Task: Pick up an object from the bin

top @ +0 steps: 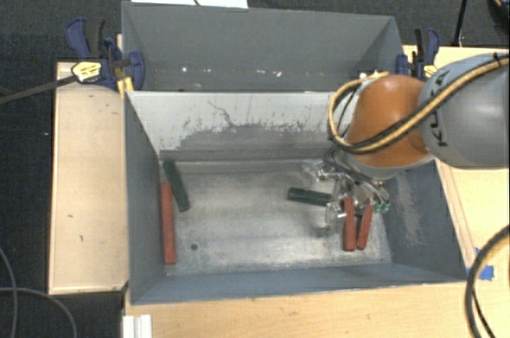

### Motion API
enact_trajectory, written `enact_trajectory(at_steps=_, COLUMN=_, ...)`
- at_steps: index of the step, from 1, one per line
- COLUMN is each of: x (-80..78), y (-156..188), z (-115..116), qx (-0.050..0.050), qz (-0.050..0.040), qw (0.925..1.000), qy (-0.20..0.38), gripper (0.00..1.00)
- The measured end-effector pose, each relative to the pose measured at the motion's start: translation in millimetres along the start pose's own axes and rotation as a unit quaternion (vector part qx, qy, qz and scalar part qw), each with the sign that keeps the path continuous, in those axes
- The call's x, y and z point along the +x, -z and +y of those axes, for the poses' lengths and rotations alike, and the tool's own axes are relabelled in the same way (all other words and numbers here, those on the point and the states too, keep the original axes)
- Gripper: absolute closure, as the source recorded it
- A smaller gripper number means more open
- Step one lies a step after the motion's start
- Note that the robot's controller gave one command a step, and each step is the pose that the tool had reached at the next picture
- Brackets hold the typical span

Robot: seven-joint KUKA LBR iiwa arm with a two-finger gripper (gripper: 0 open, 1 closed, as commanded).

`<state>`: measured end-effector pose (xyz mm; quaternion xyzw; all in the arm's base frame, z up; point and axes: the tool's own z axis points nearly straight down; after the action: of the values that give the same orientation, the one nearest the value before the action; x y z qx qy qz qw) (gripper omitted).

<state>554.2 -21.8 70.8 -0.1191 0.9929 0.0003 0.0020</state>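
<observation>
Down at the right-hand end of the bin (255, 49), under the arm's orange cover (386, 121), the jaws sit low over the floor among a knot of metal parts and cables. Whether they are parted or clenched I cannot tell, for the wrist hides them. Two short red sticks (355, 226) poke out from beneath the wrist toward the near wall, side by side and almost parallel. A dark green stick (307, 197) lies just left of the wrist, pointing across the floor. These look like the likeliest things to be picked, but it cannot be made out whether either is already between the jaws. Well apart, against the left wall, a long red stick (167, 223) lies along the floor, with a second green stick (176, 185) slanting at its far end.

To do the pick well, I judge that the jaws should close across the narrow width of one stick, near its middle, so that it hangs level instead of swinging. The red pair lie so close together that a pinch could catch both, or squeeze one out sideways. The lift should go straight up, clear of the sloping right wall.

The sticks look slender, hard and smooth, like plastic pens, so they would probably roll or slip under a loose grip. The floor is bare grey metal, speckled and scuffed, and the back wall is streaked with pale scratches.
</observation>
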Motion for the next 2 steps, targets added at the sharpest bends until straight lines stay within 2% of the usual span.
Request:
enact_trajectory(at_steps=1, x=-0.9, y=1.4, z=0.1, qx=0.000, qz=-0.0009, qw=1.0000, qy=-0.001, gripper=1.00)
enact_trajectory(at_steps=2, x=0.2, y=-0.1, z=0.1, qx=0.000, qz=0.0007, qw=1.0000, qy=-0.002, gripper=0.00)
